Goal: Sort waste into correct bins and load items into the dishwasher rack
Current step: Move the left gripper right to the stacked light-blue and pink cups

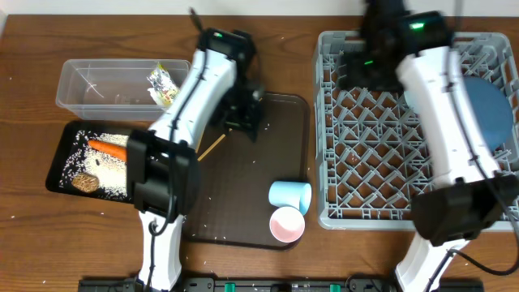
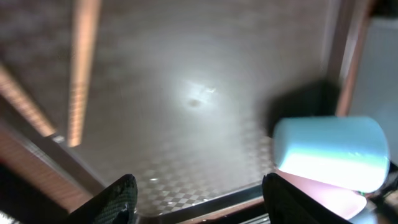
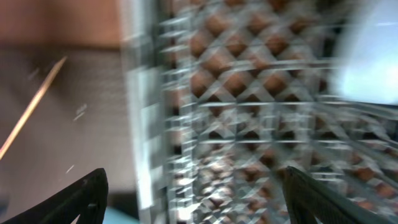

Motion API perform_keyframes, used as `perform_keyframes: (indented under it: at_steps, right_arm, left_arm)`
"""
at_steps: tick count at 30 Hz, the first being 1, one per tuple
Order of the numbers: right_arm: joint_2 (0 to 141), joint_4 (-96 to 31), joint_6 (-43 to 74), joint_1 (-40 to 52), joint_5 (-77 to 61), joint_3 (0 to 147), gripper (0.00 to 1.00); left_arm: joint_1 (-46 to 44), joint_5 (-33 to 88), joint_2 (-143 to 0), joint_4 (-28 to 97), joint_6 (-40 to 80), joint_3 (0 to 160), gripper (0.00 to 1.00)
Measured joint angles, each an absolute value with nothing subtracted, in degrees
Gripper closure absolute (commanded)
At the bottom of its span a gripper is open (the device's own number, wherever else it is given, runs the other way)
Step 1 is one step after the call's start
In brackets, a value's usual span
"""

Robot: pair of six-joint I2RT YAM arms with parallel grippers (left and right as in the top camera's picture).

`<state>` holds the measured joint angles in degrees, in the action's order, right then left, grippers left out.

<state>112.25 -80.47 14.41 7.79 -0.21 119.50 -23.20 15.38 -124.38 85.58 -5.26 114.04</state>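
Note:
On the brown serving tray a light blue cup (image 1: 289, 195) lies on its side beside a pink cup (image 1: 286, 224). A chopstick (image 1: 212, 146) sticks out from under my left arm. My left gripper (image 1: 246, 120) hangs open over the tray's far part; in its wrist view the empty fingers (image 2: 199, 202) face the blue cup (image 2: 329, 152) and the pink cup (image 2: 333, 200). My right gripper (image 1: 357, 71) is open over the grey dishwasher rack (image 1: 373, 138) near its left wall (image 3: 149, 124), holding nothing (image 3: 196, 199). A blue plate (image 1: 486, 109) stands in the rack, partly behind the arm.
The clear tub (image 1: 89, 85) at the back left holds a crinkled wrapper (image 1: 162, 83). The black tray (image 1: 58, 162) in front of it holds a carrot (image 1: 109, 148), rice and a brown lump (image 1: 85, 183). The serving tray (image 1: 276, 138) lies between bins and rack. Both wrist views are blurred.

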Motion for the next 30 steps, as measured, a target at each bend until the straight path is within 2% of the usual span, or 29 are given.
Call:
perform_keyframes:
  at_steps: [8,16,25,30]
  right_arm:
    - [112.2,-81.8,12.5,-3.9,1.0,119.5,0.19]
    - [112.2,-82.9,10.5,-5.1,1.0,119.5,0.19]
    - [112.2,-83.5,9.1,-5.1,1.1,119.5,0.2]
    - [112.2,-83.8,8.7,-5.1,1.1,119.5,0.2]
  left_arm:
    - [-36.2,16.3,-122.7,88.0,-5.9,114.0,0.34]
    - [-44.8,12.7,-122.4,88.2,0.4,114.0,0.34]
    - [-50.7,6.6,-122.0,82.1,9.3,108.9,0.35]
    - [-51.4,5.1,-122.0,80.5,12.4,104.9,0.51]
